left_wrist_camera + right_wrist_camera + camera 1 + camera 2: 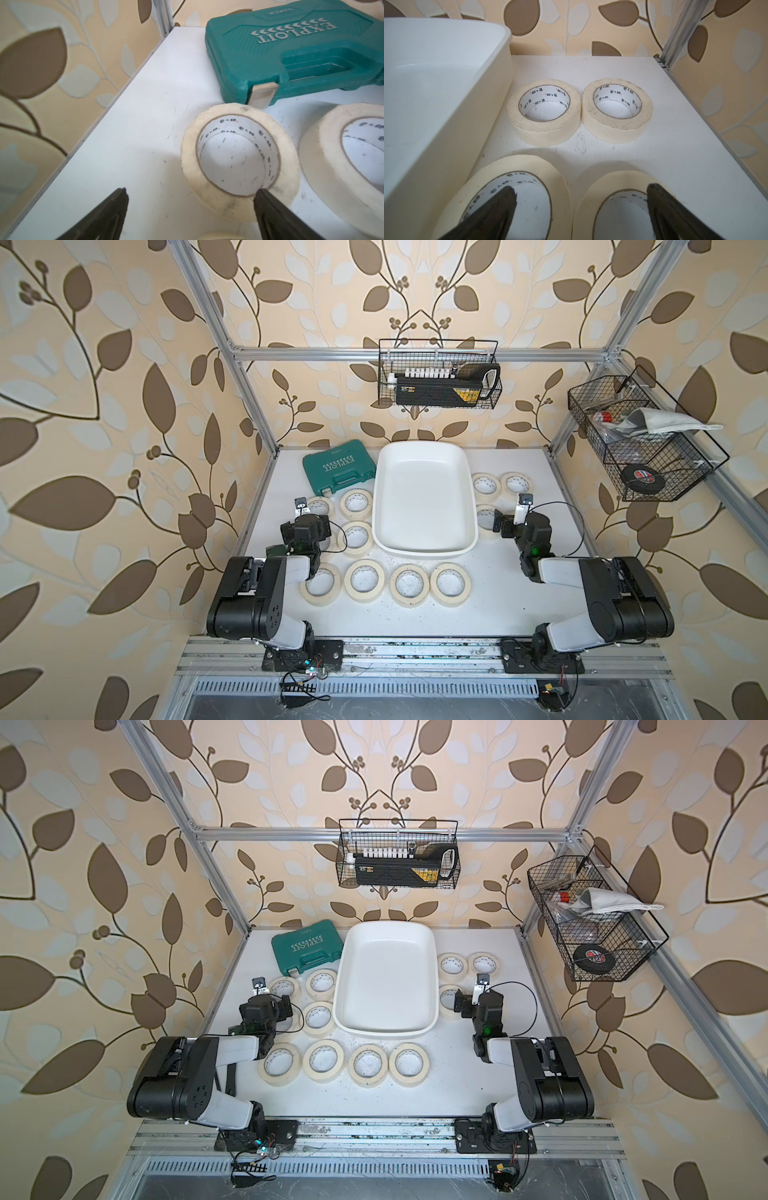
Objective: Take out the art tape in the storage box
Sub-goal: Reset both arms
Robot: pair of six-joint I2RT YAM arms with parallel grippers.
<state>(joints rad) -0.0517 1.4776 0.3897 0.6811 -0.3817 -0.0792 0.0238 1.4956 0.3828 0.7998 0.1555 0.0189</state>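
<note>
Jaws wide and holding nothing, the left gripper (pixel 191 191) and right gripper (pixel 582 189) hover over art tape (pixel 544 135) lying on the table (pixel 498 605). The storage box (pixel 424 497) between them is empty, so removal looks finished.

Art tape (pixel 450 601) flanks the storage box (pixel 424 552); more lines the table (pixel 490 605) front.

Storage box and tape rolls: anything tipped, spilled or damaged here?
Nothing stands out. The storage box sits upright and empty; every visible art tape roll lies flat on the table. Only dark scuffs mark the table and roll edges.
</note>
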